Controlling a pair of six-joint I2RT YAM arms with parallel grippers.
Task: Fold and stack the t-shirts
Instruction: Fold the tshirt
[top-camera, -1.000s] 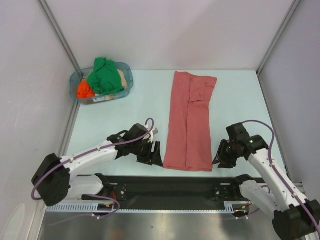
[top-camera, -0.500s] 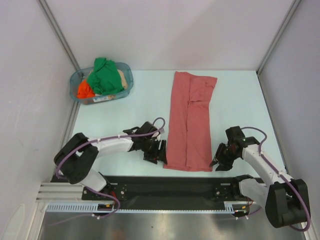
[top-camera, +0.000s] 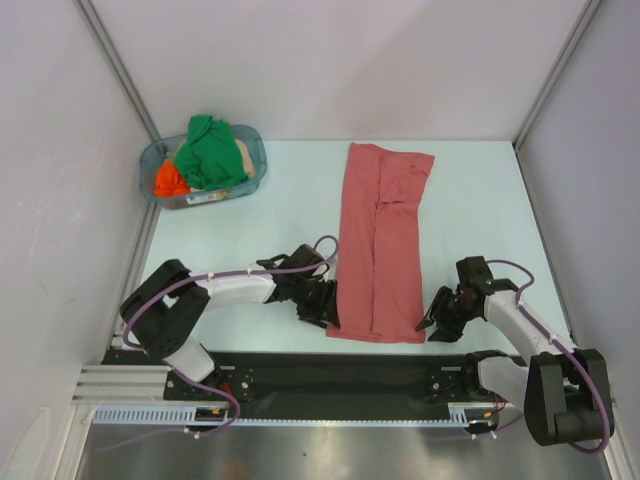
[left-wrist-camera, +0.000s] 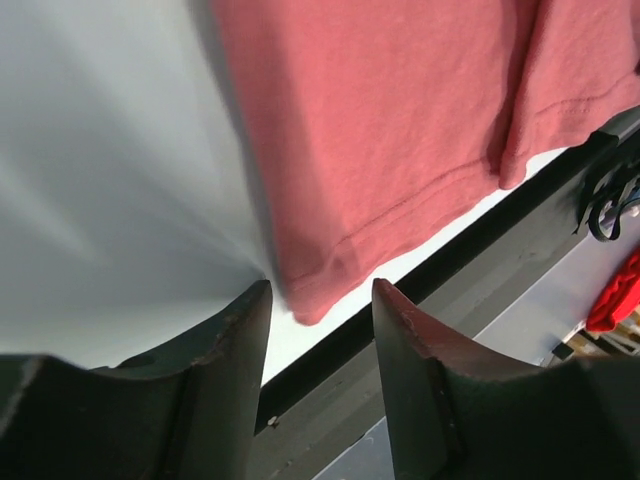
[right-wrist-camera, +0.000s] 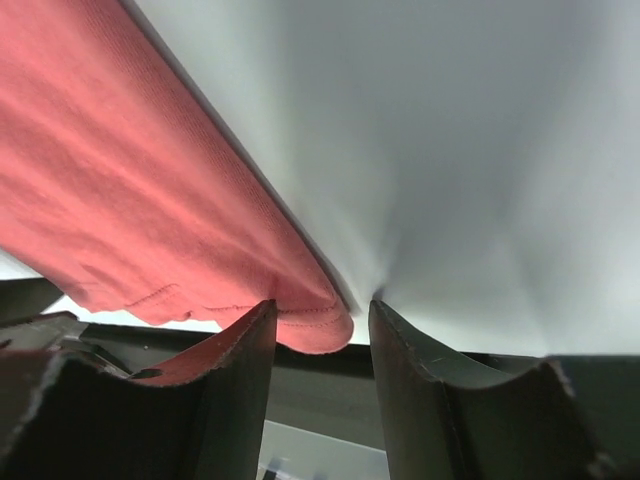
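A pale blue-white table (top-camera: 480, 200) sits between grey walls. The salmon-red t-shirt (top-camera: 380, 240), folded into a long strip, lies flat at its centre. The left gripper (top-camera: 326, 314) sits low at the strip's near left corner, jaws parted, the hem corner just ahead of the gap. The right gripper (top-camera: 430, 325) sits at the near right corner, jaws likewise parted around the hem. At the far left, a clear tub (top-camera: 255, 150) holds green (top-camera: 210, 150), orange (top-camera: 168, 182) and beige (top-camera: 243, 155) t-shirts.
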